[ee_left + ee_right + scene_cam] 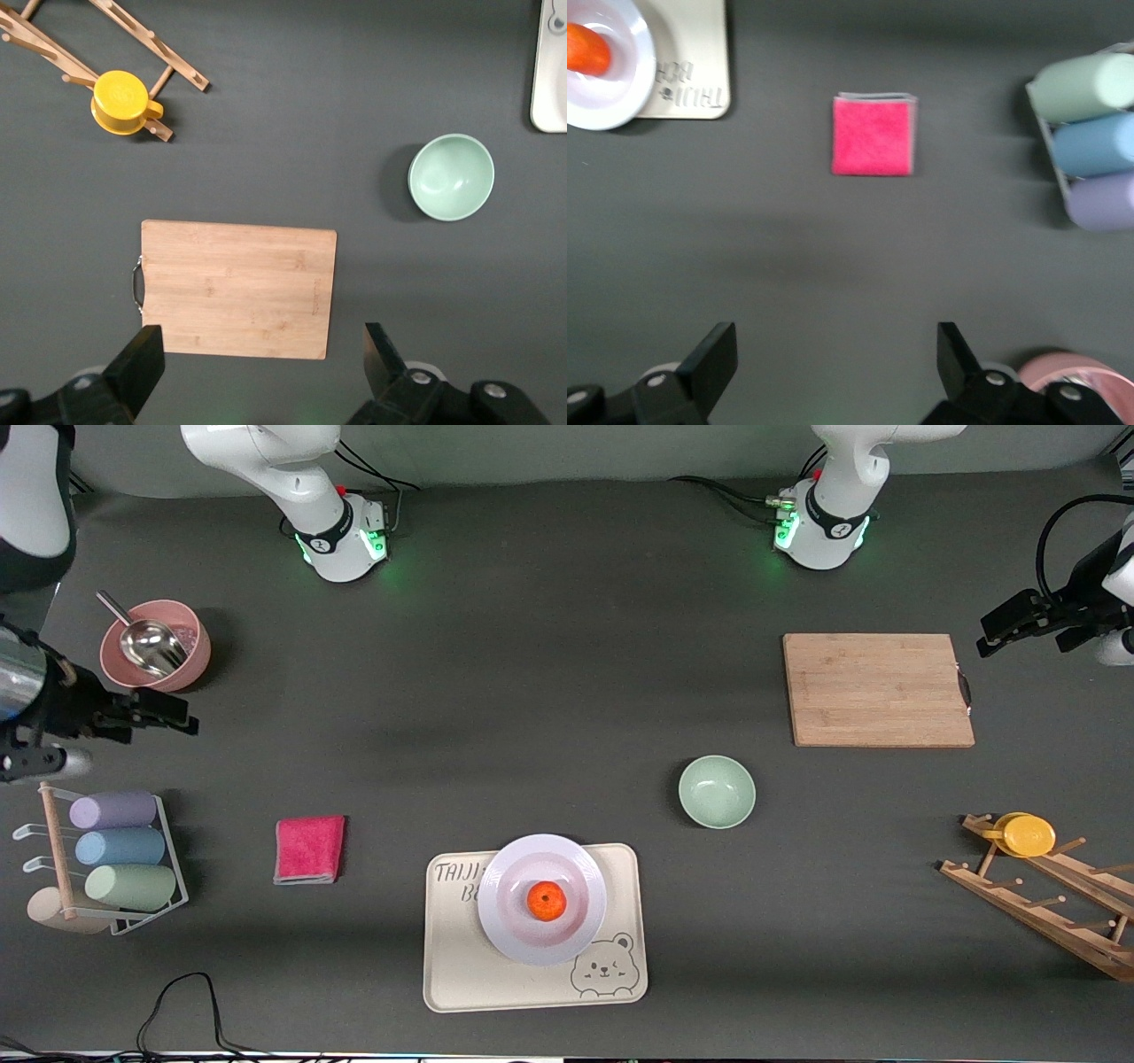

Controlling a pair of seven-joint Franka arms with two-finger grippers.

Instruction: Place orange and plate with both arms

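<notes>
Bear-printed tray (461, 965) carries the plate (505, 939) w/ the orange (547, 901) in its centre. Both grippers released, holding nothing: left gripper (259, 359) over the cutting board (877, 689), right gripper (837, 359) over bare table near the pink bowl (190, 657).

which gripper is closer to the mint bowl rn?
Left. The left gripper hangs open over the table by the cutting board, at the left arm's end, the same end as the mint bowl. The right gripper hangs open beside the pink bowl, at the right arm's end.
</notes>
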